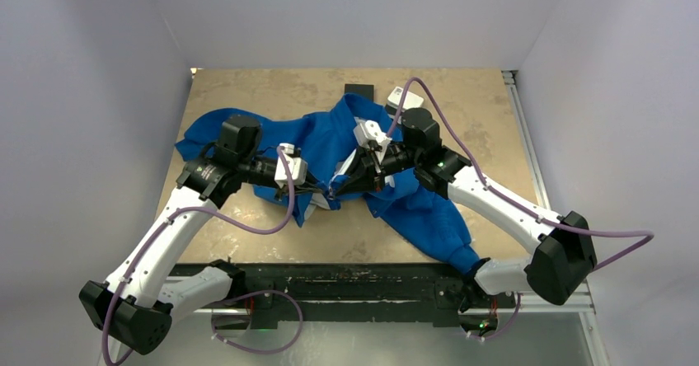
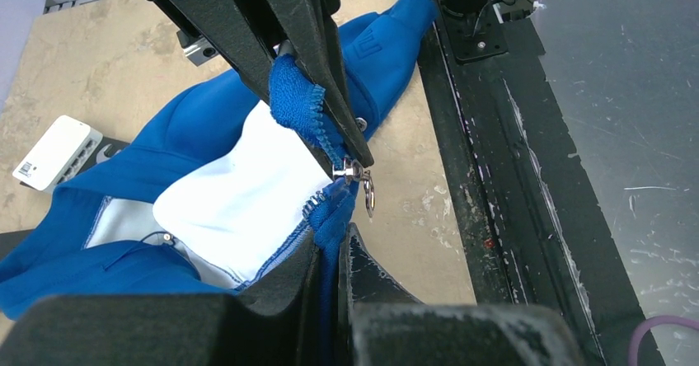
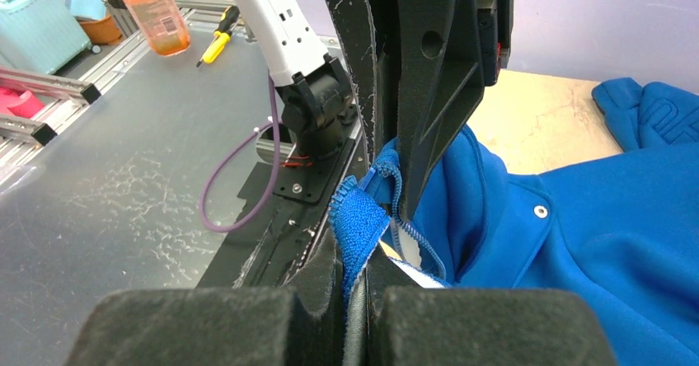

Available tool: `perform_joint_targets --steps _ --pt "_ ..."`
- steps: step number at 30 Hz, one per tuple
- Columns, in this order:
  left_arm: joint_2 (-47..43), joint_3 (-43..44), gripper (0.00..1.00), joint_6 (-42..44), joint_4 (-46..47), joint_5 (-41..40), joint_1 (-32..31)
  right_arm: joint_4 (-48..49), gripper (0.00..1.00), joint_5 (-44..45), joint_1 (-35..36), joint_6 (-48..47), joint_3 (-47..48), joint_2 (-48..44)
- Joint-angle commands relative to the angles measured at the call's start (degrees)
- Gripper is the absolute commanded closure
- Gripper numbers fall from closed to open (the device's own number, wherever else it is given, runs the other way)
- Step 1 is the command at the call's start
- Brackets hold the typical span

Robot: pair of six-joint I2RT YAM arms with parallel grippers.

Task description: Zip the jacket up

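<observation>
The royal-blue jacket (image 1: 330, 139) lies spread across the tan table, its white lining (image 2: 239, 201) showing where the front falls open. Both grippers meet over its lower front edge. My left gripper (image 2: 334, 238) is shut on a fold of blue fabric just below the silver zipper slider (image 2: 349, 169), whose pull tab (image 2: 368, 195) hangs free. My right gripper (image 3: 356, 255) is shut on the toothed blue zipper tape (image 3: 358, 222) and reaches in from above in the left wrist view. In the top view the left gripper (image 1: 317, 191) and the right gripper (image 1: 342, 186) almost touch.
A white box (image 1: 401, 96) and a black square (image 1: 360, 90) sit at the table's far edge behind the collar. The black base rail (image 1: 363, 283) runs along the near edge. An orange bottle (image 3: 152, 7) and a yellow screwdriver (image 3: 216, 43) lie off the table.
</observation>
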Motion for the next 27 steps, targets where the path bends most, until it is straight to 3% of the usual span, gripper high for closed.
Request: perform_joint_targets --steps 1,27 --pt "-1.1 -0.2 1.00 1.7 0.4 2.2 -0.2 2.9 1.00 -1.5 0.2 0.9 0.5 -2.0" --pt "-1.6 -0.9 1.00 3.1 1.4 -1.3 -0.9 2.1 1.00 2.7 0.2 4.2 2.9 0.6"
